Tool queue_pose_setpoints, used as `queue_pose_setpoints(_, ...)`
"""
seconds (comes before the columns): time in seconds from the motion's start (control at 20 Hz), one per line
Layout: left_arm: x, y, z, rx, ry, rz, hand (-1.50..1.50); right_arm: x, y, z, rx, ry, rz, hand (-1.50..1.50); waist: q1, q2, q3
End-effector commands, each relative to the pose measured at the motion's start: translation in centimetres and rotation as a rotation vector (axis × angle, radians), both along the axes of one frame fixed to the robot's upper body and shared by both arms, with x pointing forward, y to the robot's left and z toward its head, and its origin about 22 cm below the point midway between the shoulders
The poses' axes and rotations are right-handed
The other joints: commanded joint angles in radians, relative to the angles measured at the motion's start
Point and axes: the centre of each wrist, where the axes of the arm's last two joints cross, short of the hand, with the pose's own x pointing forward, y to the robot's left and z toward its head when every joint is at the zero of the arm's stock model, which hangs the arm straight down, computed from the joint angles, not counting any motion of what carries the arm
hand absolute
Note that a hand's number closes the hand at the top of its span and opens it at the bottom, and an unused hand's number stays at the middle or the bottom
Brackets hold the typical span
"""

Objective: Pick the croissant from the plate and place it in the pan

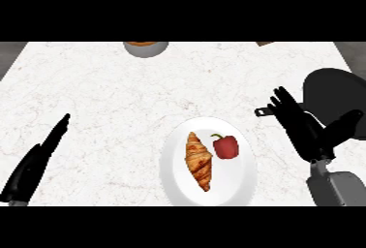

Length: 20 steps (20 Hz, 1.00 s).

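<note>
Your croissant [199, 160] lies on the left half of the white plate [243, 186], a red pepper [226, 146] just beside it on the right. Right hand [300, 123], fingers straight, holds nothing, between plate and black pan [336, 92]. Left hand [39, 160] rests at near left, fingers straight. Grey bowl [145, 47] at far edge.
</note>
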Motion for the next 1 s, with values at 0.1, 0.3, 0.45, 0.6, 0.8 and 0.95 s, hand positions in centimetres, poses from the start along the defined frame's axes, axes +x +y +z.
queue_pose_setpoints(0.1,2.1,-2.4,2.0,-0.212,-0.099,0.02,0.0,3.1,8.4,6.5,-0.131,-0.257,0.343,1.5,0.047,0.013,0.018)
queue_pose_setpoints(0.3,3.5,-4.7,2.4,-0.416,-0.112,0.05,0.0,4.4,8.7,12.8,-0.652,-0.448,0.511,1.5,0.056,0.002,0.002)
queue_pose_setpoints(0.45,4.2,-4.7,2.3,-0.479,-0.109,0.124,0.0,3.4,9.8,15.5,-0.769,-0.693,0.554,1.5,0.006,0.006,0.017)
queue_pose_setpoints(0.6,4.3,-4.7,3.7,-0.523,-0.115,0.14,0.0,1.9,9.1,14.1,-0.903,-0.662,0.586,-1.5,-0.008,0.007,0.021)
queue_pose_setpoints(0.8,5.3,-4.7,2.8,-0.528,-0.118,0.159,0.0,1.1,8.5,17.7,-1.063,-0.712,0.63,-1.5,-0.011,0.011,0.02)
queue_pose_setpoints(0.95,6.6,-4.5,3.8,-0.536,-0.097,0.139,0.0,1.1,10.5,18.9,-1.164,-0.773,0.712,-1.5,-0.002,0.015,0.02)
